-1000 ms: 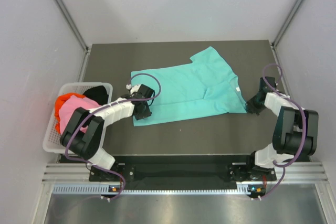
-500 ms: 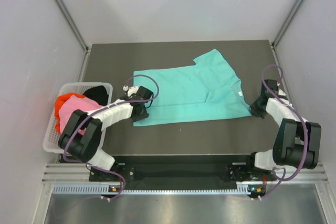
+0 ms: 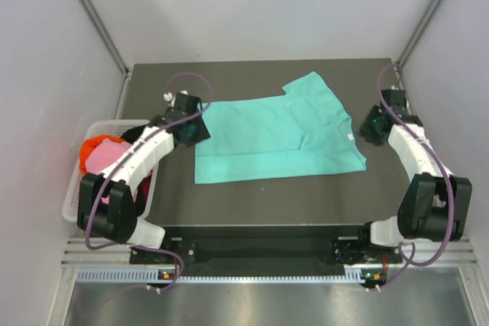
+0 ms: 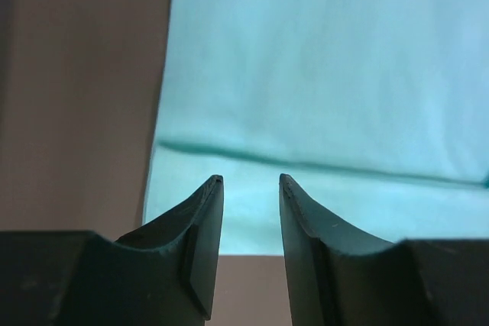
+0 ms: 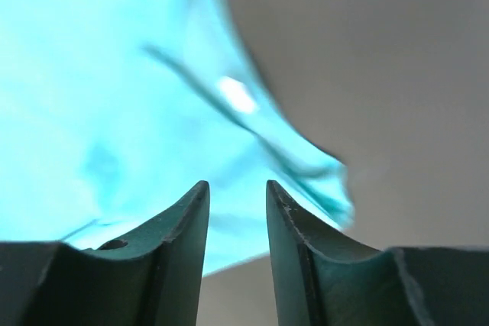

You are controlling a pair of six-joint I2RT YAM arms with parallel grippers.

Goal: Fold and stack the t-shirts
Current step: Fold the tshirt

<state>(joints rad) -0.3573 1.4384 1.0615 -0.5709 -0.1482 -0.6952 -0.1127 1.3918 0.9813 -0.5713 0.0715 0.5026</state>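
The teal shirt (image 3: 275, 131) lay spread on the counter (image 3: 252, 82), left tool (image 4: 250, 181) at its 10 o'clock corner, right tool (image 5: 237, 185) at 3 o'clock, both parted and empty.

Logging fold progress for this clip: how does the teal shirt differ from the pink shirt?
The teal shirt lies spread flat on the table; the pink shirt sits bunched in the white basket. The teal shirt shows almost whole, while the pink shirt is partly hidden by the left arm. The teal shirt lies alone; the pink shirt rests against a red-orange one. The teal shirt is partly folded; the pink one isn't folded yet.
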